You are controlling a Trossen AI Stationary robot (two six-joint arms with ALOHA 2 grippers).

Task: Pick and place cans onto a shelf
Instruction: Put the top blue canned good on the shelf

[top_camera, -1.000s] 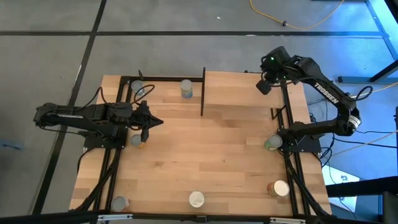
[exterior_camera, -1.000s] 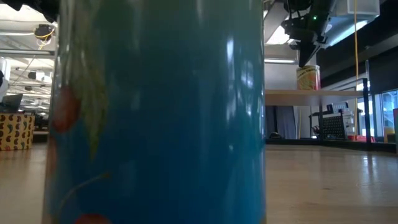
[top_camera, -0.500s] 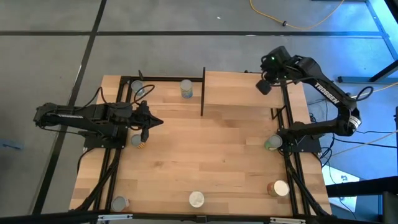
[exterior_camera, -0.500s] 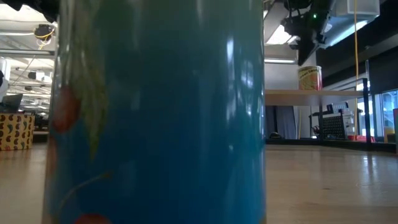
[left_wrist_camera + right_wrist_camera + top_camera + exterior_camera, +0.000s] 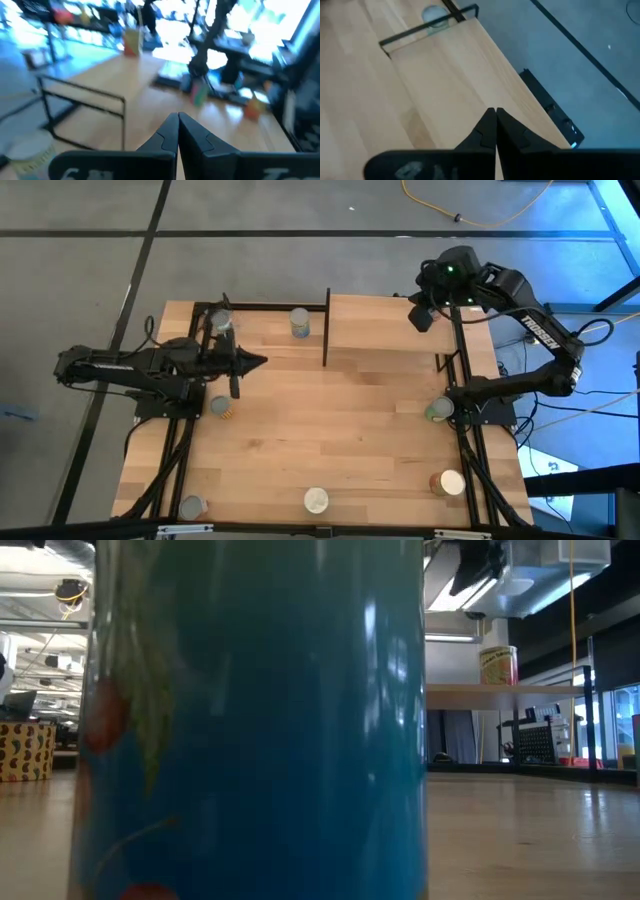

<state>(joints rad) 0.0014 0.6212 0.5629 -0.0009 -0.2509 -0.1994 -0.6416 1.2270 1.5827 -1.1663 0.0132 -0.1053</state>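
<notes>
Probably rigid, light and slick-sided: nearest can just beside the left gripper, fingers pressed together and empty, best pinched across the label mid-height; right gripper, likewise closed, over the shelf.

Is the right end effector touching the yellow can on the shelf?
Apart. In the low view the right end effector hangs clear above the yellow can, with open background between them.
</notes>
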